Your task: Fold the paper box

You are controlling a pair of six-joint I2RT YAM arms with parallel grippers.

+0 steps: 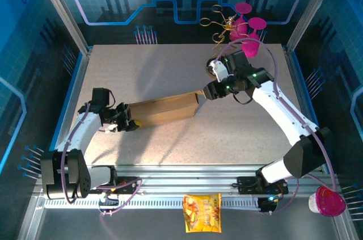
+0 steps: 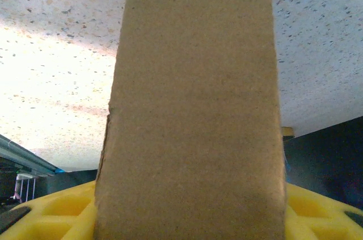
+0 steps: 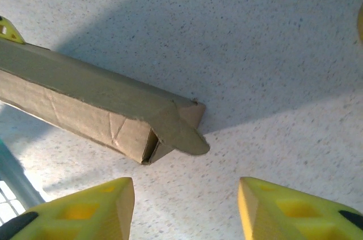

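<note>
The paper box (image 1: 164,109) is a long, plain brown cardboard carton held up over the middle of the table. My left gripper (image 1: 122,120) is shut on its left end; in the left wrist view the box (image 2: 193,98) stands between the yellow fingers (image 2: 62,211) and runs away from the camera. My right gripper (image 1: 207,91) is open just off the box's right end. In the right wrist view that end (image 3: 136,129) is partly closed, and a rounded flap (image 3: 184,135) sticks out over it. The gripper (image 3: 184,211) holds nothing, and bare table lies between its fingers.
Pink cups (image 1: 249,27) and a gold wire object (image 1: 218,21) stand at the back right of the table. A snack bag (image 1: 202,211) lies on the near rail and a pink cup (image 1: 329,201) sits at the bottom right. Metal posts frame the table (image 1: 142,70).
</note>
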